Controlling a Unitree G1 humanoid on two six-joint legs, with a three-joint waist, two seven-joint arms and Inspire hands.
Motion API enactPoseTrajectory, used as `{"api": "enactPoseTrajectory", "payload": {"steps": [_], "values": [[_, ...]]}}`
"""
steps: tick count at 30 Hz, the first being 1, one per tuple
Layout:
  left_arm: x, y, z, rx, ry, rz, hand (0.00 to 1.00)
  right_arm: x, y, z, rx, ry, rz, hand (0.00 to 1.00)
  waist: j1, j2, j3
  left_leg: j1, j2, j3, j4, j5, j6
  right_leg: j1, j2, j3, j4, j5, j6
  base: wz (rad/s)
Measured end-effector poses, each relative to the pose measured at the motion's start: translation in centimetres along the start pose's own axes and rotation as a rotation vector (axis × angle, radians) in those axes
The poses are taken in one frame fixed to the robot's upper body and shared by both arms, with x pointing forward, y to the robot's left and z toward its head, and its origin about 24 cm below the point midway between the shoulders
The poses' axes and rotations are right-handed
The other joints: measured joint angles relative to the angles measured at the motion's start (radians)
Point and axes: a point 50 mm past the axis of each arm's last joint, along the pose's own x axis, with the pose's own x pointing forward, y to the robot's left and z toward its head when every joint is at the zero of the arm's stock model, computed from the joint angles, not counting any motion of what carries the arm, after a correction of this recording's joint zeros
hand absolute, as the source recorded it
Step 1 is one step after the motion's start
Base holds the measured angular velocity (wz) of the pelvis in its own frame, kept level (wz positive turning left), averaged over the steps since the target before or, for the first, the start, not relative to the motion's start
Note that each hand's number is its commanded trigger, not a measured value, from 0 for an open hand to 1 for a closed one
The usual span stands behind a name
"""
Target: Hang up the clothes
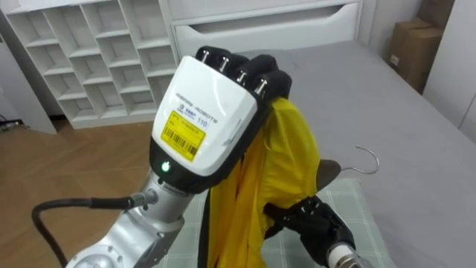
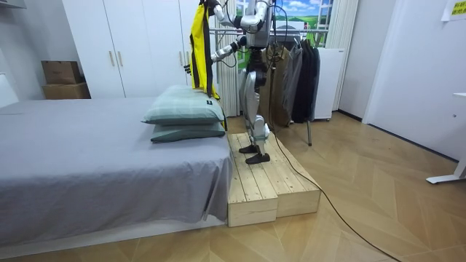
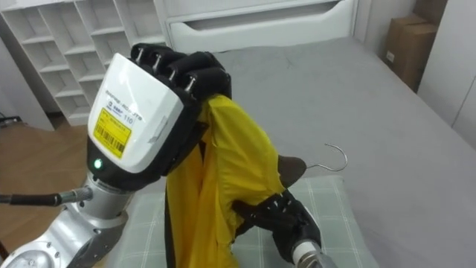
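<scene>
I hold a yellow garment (image 1: 286,164) up in front of me, and it hangs down in long folds. My left hand (image 1: 204,112) is shut on its top edge, the white back of the hand turned to me. Lower right, my right hand (image 1: 316,223) is open beside a dark wooden hanger (image 1: 329,173) that is partly inside the cloth. The hanger's metal hook (image 1: 368,160) sticks out to the right. In the room view I stand on a wooden platform (image 2: 269,182) beside the bed, with the yellow garment (image 2: 198,44) raised high.
Below my hands lie checked pillows (image 2: 186,109) on the grey bed (image 1: 387,112). White cubby shelves (image 1: 97,59) stand at the far left, and a cardboard box (image 1: 413,48) at the far right. A rack of dark clothes (image 2: 291,73) stands behind me.
</scene>
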Motion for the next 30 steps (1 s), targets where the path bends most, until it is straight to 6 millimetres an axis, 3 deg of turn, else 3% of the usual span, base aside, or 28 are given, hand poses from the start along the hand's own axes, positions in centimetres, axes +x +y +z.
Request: {"api": "enactPoseTrajectory", "payload": {"steps": [5, 8, 9, 10, 11, 12, 13, 30], "values": [[0.04, 0.01, -0.01, -0.002, 0.001, 0.001, 1.0, -0.01, -0.07, -0.07, 0.006, 0.002, -0.003, 0.01, 0.001, -0.001, 0.0003, 0.001, 0.0, 0.003, 0.0, 0.0, 0.0, -0.003, -0.001, 0.002, 0.0, 0.0, 0.0, 0.0], [0.11, 0.01, -0.02, -0.002, 0.0, 0.0, 1.0, -0.01, -0.14, -0.09, 0.035, 0.003, -0.008, 0.16, 0.001, -0.002, 0.001, 0.001, -0.001, 0.002, -0.001, 0.0, 0.0, -0.003, -0.001, 0.003, 0.0, 0.0, 0.0, 0.0], [0.1, 0.01, -0.02, -0.002, 0.0, -0.001, 1.0, -0.01, -0.13, -0.1, 0.036, 0.003, -0.008, 0.27, 0.001, -0.002, 0.0014, 0.001, -0.001, 0.001, -0.001, 0.0, 0.0, -0.003, -0.001, 0.003, -0.001, 0.0, 0.0, 0.0], [0.1, 0.0, -0.02, -0.001, -0.001, -0.002, 1.0, 0.0, -0.09, -0.13, 0.042, 0.003, -0.007, 0.53, 0.001, -0.004, 0.0023, 0.001, -0.001, 0.001, -0.002, 0.0, 0.0, -0.003, -0.001, 0.002, -0.001, 0.0, 0.0, 0.0], [0.11, -0.01, -0.02, -0.001, -0.001, -0.005, 1.0, 0.0, -0.08, -0.14, 0.045, 0.003, -0.007, 0.67, 0.001, -0.004, 0.0026, 0.001, -0.001, 0.001, -0.002, 0.0, 0.0, -0.004, -0.001, 0.002, -0.002, 0.0, 0.0, 0.0], [0.1, -0.02, -0.02, -0.001, -0.001, -0.006, 1.0, 0.0, -0.09, -0.14, 0.047, 0.003, -0.007, 0.96, 0.001, -0.004, 0.0026, 0.001, -0.001, 0.001, -0.002, 0.0, 0.0, -0.004, -0.001, 0.002, -0.002, 0.0, 0.0, 0.0], [0.11, -0.03, -0.02, -0.001, -0.001, -0.008, 1.0, 0.0, -0.07, -0.14, 0.05, 0.003, -0.007, 1.0, 0.002, -0.004, 0.0027, 0.001, -0.001, 0.001, -0.002, 0.0, 0.0, -0.004, -0.001, 0.002, -0.002, 0.0, 0.0, 0.0], [0.14, -0.08, 0.04, -0.004, 0.0, -0.013, 1.0, 0.03, 0.24, -0.28, 0.061, 0.004, 0.018, 1.0, 0.008, -0.021, 0.0051, 0.0, -0.001, 0.01, 0.003, 0.0, 0.0, -0.004, -0.001, 0.012, -0.001, 0.0, 0.001, -0.01]]}}
